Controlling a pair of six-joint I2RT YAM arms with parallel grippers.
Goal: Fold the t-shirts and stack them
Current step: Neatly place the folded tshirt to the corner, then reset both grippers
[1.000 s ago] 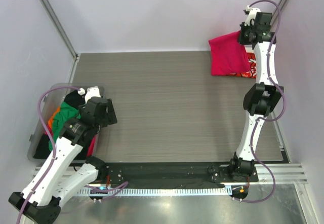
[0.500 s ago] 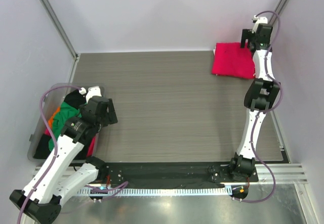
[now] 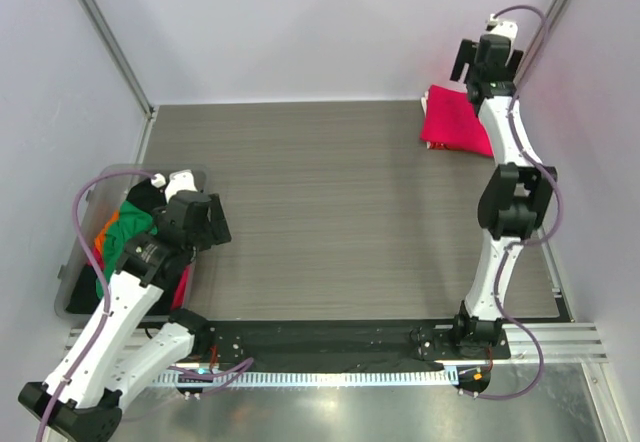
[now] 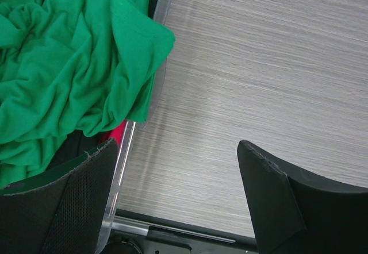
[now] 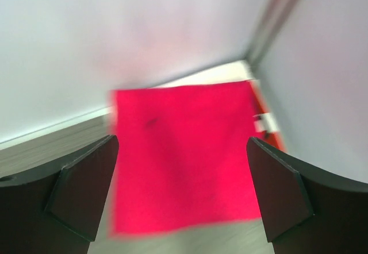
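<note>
- A grey wood-grain table (image 3: 330,212) is sitting between pale walls, and a clear bin (image 3: 66,267) is standing at its left edge.
- The green t-shirt (image 4: 69,64) is lying crumpled in the bin, with one fold spilling over the bin's table-side rim.
- A black t-shirt (image 3: 145,194) and an orange t-shirt (image 3: 103,234) are showing beside it inside the bin.
- The left gripper (image 4: 178,191) is hovering over bare table just beside the bin's rim, fingers spread wide and gripping nothing.
- The crimson-pink t-shirt (image 5: 184,156) is lying folded flat in the far corner, well apart from the bin and across the table from it.
- It is resting on the red printed t-shirt (image 5: 270,130), of which only one edge is showing.
- The right gripper (image 5: 181,191) is hanging above the crimson-pink t-shirt, fingers wide and empty. This wrist view is blurred.
</note>
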